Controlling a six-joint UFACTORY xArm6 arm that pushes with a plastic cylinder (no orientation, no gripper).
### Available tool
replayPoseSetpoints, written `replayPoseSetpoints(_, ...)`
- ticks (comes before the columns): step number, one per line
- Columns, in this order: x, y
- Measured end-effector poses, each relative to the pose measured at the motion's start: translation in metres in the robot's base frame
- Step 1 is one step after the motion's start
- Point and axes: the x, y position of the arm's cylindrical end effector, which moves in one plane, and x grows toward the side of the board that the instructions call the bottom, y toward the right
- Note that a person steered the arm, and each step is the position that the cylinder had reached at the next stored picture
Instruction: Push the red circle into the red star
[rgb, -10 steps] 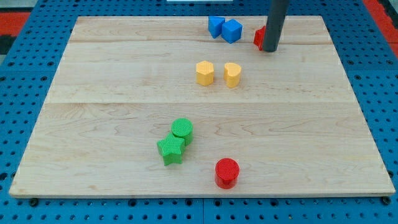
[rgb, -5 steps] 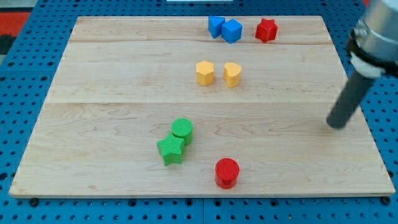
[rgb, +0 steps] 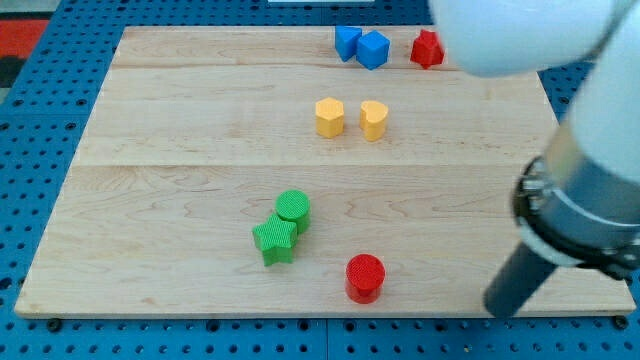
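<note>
One camera, looking down at an angle

The single view is facing the wooden counter (rgb: 200, 120) from above its near edge, sitting far enough back that the whole board is fitting in frame, its far edge narrowing toward the top. The blurred arm (rgb: 590, 170) is looming close to the lens at right.

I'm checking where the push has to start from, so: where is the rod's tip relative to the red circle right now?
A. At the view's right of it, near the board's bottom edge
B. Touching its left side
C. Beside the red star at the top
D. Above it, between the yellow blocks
A: my tip stands apart from the red circle, off to the view's right by the board's bottom edge.
</note>
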Motion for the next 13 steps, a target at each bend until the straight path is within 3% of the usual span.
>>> replayPoseSetpoints(2, -0.001, -0.111)
replayPoseSetpoints(3, -0.002, -0.136)
replayPoseSetpoints(5, -0.029, -0.135)
replayPoseSetpoints(9, -0.137, -0.135)
replayPoseSetpoints(13, -0.174, -0.163)
